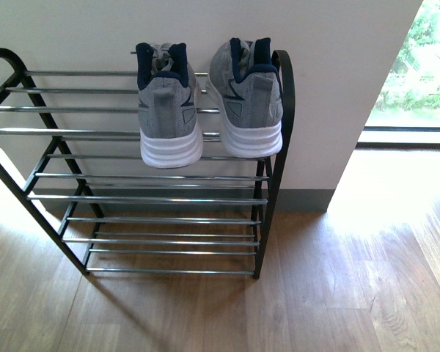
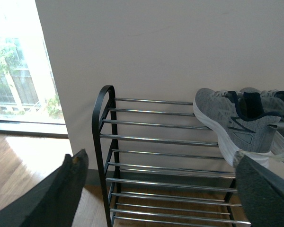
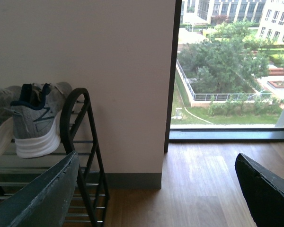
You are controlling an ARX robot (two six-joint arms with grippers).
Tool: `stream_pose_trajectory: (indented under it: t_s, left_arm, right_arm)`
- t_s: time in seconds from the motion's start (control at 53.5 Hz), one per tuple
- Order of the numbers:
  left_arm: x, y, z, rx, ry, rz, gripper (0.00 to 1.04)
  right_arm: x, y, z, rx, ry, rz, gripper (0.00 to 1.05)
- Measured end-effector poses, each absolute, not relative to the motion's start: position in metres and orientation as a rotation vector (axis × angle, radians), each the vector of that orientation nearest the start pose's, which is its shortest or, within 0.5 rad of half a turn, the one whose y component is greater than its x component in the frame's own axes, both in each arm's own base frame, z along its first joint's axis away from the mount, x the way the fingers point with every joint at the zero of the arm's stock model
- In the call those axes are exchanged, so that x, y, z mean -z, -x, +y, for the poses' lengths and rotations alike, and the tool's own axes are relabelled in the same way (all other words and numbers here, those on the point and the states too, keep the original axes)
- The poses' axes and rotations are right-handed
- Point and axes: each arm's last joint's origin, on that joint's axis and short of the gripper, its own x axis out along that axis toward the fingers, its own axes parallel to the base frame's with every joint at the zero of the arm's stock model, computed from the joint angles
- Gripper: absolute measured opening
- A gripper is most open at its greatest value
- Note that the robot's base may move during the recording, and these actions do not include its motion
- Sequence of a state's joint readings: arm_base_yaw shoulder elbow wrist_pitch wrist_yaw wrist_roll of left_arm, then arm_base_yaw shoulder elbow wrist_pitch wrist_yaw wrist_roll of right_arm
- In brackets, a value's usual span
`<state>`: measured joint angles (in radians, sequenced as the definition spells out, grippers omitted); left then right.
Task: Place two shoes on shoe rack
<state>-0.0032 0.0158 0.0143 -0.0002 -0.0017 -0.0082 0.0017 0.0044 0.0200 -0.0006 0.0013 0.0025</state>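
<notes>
Shoes both up on rack, heels toward claws — left claw and right claw spread, empty, well clear.

The shoe rack is cut off by the front view's left edge.

Apart from a letter N on the side of a shoe in the wrist views, no lettering, brand name, number or sign can be read in any of the three views.

Shoe on the left of the front view – dark angular line marks are seen on the grey knit by the heel, and no letters can be made out in them in that view.

Shoe on the right – the same dark line marks are seen. Any label on heel or tongue is too small to be read.
</notes>
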Motion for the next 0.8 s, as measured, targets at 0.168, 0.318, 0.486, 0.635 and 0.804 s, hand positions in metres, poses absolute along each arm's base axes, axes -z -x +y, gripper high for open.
stream_pose_trajectory:
  t_s: [0.168, 0.318, 0.486, 0.635, 0.804]
  left_arm:
    - [-0.1671, -0.0978, -0.0004, 0.005, 0.007, 0.002, 0.95]
    - [-0.1671, -0.0978, -0.0003, 0.003, 0.005, 0.002, 0.95]
    - [-0.1671, -0.0978, -0.0003, 0.003, 0.005, 0.002, 0.95]
    - [-0.1671, -0.0978, -0.0003, 0.004, 0.005, 0.002, 0.95]
    - [-0.1671, -0.0978, -0.0003, 0.003, 0.005, 0.002, 0.95]
  right_arm:
    - [-0.1699, -0.0967, 0.0001, 0.002, -0.003, -0.015, 0.96]
    - [-0.1699, -0.0967, 0.0001, 0.001, -0.003, -0.015, 0.96]
    - [-0.1699, -0.0967, 0.0001, 0.001, -0.003, -0.015, 0.96]
    - [-0.1699, -0.0967, 0.0001, 0.0, -0.003, -0.015, 0.96]
    - [-0.17, -0.0967, 0.0001, -0.001, -0.002, -0.016, 0.96]
